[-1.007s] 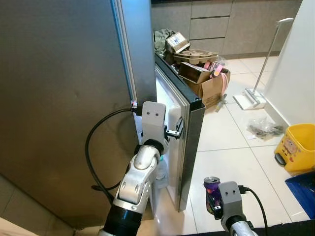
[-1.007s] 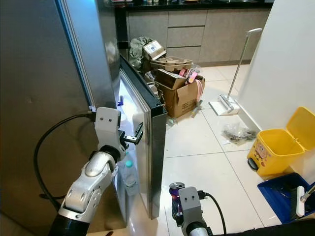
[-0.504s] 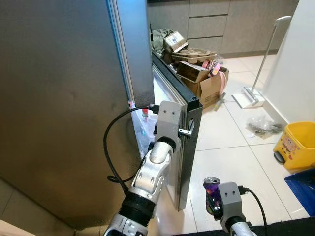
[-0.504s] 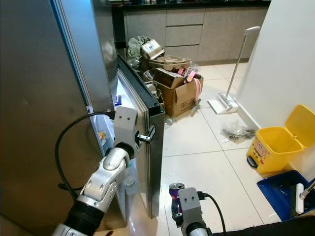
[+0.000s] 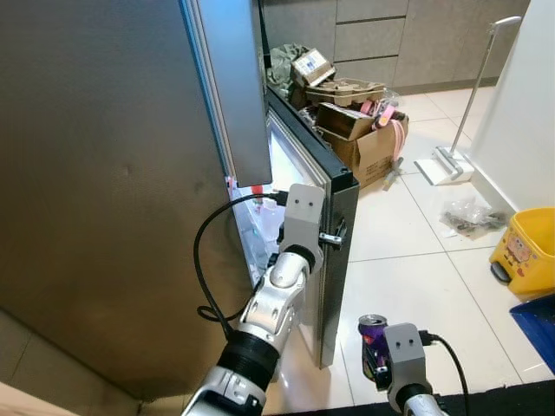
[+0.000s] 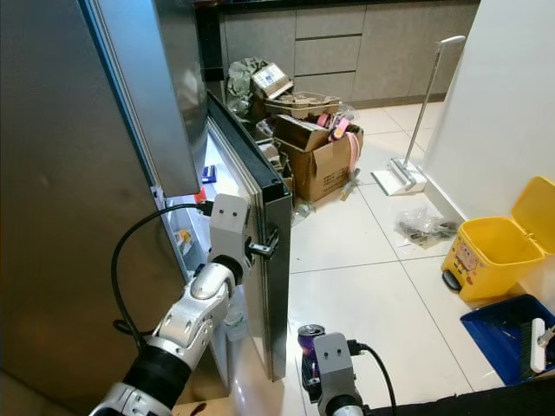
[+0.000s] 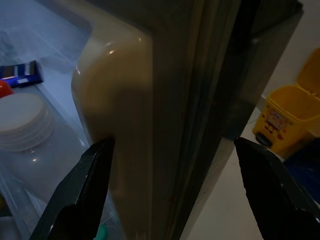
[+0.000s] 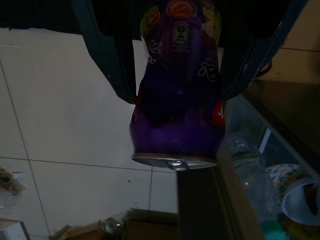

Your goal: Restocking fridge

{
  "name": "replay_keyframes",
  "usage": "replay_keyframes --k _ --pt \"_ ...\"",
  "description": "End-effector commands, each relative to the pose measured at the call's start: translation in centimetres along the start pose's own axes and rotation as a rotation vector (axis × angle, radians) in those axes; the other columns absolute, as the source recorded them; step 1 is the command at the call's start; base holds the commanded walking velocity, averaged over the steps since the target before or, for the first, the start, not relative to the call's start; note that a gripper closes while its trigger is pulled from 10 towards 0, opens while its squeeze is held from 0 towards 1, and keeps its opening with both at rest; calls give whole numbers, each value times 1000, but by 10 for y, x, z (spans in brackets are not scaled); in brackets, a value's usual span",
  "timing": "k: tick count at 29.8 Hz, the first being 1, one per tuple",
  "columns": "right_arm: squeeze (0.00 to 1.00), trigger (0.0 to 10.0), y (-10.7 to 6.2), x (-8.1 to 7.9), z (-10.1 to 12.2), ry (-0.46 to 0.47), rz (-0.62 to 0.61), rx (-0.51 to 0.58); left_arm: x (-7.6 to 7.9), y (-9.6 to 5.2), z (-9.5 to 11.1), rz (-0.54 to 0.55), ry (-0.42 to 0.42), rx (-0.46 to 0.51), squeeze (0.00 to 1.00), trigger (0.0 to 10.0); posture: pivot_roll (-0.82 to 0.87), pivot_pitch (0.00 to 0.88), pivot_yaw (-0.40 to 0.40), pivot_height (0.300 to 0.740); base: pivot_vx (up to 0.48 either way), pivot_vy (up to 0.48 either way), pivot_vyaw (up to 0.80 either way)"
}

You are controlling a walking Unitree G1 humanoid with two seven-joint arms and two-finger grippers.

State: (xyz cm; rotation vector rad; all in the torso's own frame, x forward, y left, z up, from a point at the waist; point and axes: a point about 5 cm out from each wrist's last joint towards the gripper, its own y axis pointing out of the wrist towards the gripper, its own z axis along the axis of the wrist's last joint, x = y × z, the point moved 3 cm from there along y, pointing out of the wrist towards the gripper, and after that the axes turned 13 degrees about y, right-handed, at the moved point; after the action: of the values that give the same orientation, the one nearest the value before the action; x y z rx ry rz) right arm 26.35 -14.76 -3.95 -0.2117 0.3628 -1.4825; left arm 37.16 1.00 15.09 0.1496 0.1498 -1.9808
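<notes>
While the fridge door (image 5: 334, 251) stands only partly open, with lit shelves showing in the gap, the left claw (image 5: 334, 236) sits at the door's free edge, its two black fingers (image 7: 80, 195) spread wide on either side of that edge, one on the pale inner liner and one on the dark outer face, closed on nothing. The right claw (image 5: 375, 351) waits low at about 5 o'clock in the head view, just off the door's bottom corner, clamped on an upright purple drink can (image 5: 374, 338) that still has to go inside. In the right wrist view the can (image 8: 177, 95) sits squarely between the fingers with its pull-tab end away from the wrist. The step in hand looks like widening the door, and it would go best if the left claw pushes the edge outward toward 3 o'clock along the hinge's arc, pressing with the inner finger rather than pinching. Keep the can clear of the swinging bottom corner. A cardboard box (image 5: 368, 147) of clutter stands on the floor at 1 o'clock, so the door could meet it if swung fully.
</notes>
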Motion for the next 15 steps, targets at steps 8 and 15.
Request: replay_keyframes --k 8,15 --pt "0 10000 -4 0 -5 -2 -5 -5 88 8 75 -348 -251 164 0 10000 -138 106 61 740 0 0 0" --pt "0 10000 -3 -1 -2 -7 -1 1 131 3 99 -493 -320 203 0 10000 -158 98 64 740 0 0 0"
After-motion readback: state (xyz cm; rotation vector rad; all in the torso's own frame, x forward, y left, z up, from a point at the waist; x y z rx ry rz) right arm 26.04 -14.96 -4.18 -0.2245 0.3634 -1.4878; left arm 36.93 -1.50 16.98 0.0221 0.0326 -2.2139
